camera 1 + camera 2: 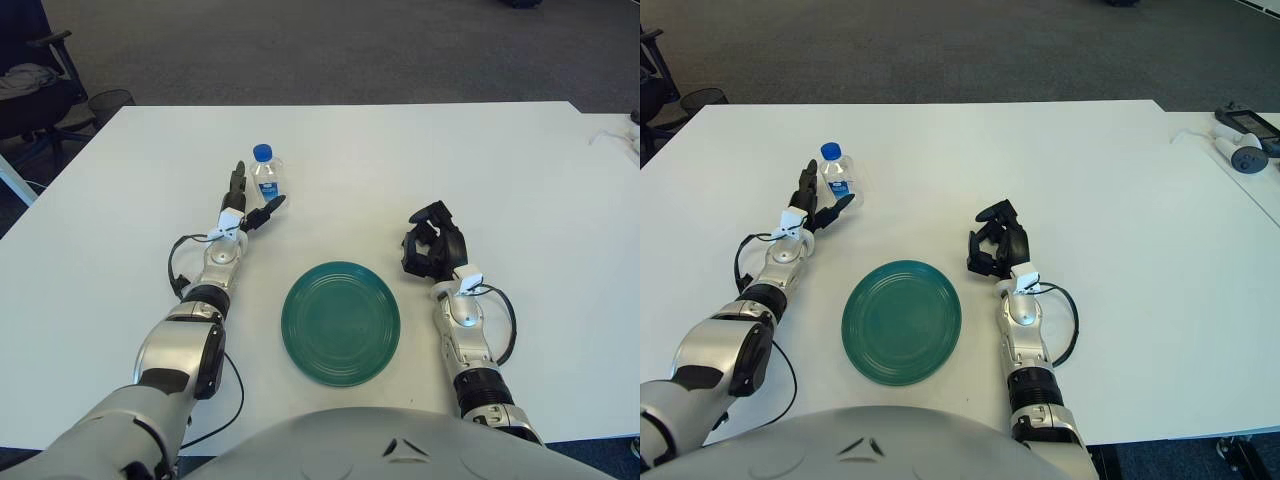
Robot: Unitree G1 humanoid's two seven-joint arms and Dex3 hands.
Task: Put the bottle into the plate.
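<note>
White table (pixel 420 160) filling most of the view, grey carpet beyond, black chair (pixel 35 75) at far left. Green round plate (pixel 341 322) near the front edge, empty. Right hand (pixel 433 247) right of the plate, fingers curled on nothing. Left hand (pixel 246 205) stretched out, fingers spread wide on either side of the bottle. Small clear bottle (pixel 266 179), blue cap, upright, well behind the plate to its left.

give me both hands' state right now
Left hand: open, fingers spread beside the bottle, not gripping it.
Right hand: curled shut, holding nothing, right of the plate.
</note>
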